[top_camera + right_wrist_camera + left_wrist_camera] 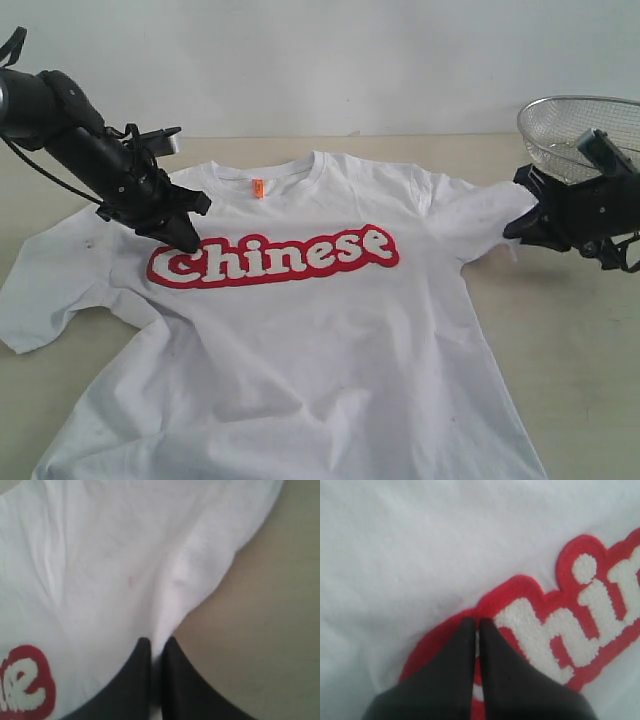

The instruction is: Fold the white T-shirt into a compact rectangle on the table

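left arm [95,155] angled down, jaws together on white T-shirt [300,330] lettering [555,630] | right jaws clamp sleeve [475,220]

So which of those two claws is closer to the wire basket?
Right. The right gripper sits at the sleeve of the white T-shirt, just in front of the wire basket. The left gripper is across the shirt, on the C of the red lettering.

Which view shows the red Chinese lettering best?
The exterior view: the whole lettering reads across the T-shirt, the left gripper covering part of its C. The left wrist view shows only the first letters, close up; the right wrist view only the final e.
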Motion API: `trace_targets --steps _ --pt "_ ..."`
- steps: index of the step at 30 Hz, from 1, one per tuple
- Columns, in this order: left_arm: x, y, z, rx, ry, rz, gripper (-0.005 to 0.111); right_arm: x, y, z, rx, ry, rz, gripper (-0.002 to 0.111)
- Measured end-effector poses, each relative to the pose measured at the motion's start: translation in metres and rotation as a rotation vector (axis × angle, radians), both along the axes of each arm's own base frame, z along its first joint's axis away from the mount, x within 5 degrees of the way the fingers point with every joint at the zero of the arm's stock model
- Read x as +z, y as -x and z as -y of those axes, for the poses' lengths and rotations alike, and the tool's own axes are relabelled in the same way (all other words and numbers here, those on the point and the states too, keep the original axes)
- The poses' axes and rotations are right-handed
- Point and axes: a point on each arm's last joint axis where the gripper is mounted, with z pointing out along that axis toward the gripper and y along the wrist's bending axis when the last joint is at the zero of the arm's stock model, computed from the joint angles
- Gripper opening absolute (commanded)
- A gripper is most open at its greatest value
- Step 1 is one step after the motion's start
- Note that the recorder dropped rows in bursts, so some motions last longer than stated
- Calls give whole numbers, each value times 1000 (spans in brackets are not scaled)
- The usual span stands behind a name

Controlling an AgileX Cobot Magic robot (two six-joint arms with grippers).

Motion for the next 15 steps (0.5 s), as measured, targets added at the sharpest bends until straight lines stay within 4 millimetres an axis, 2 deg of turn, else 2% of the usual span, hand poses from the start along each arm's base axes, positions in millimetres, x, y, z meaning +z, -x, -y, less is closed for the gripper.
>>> trace_targets --steps 3,7,10,15 --pt "0 0 0 1 2 0 5 10 -8 -4 66 8 36 0" --pt "0 0 0 1 2 0 5 29 -17 -20 185 74 74 0" --pt "0 0 0 1 2 0 5 42 -25 -44 304 151 90 0" --pt "0 0 0 1 2 0 5 51 -33 -96 509 288 102 0"
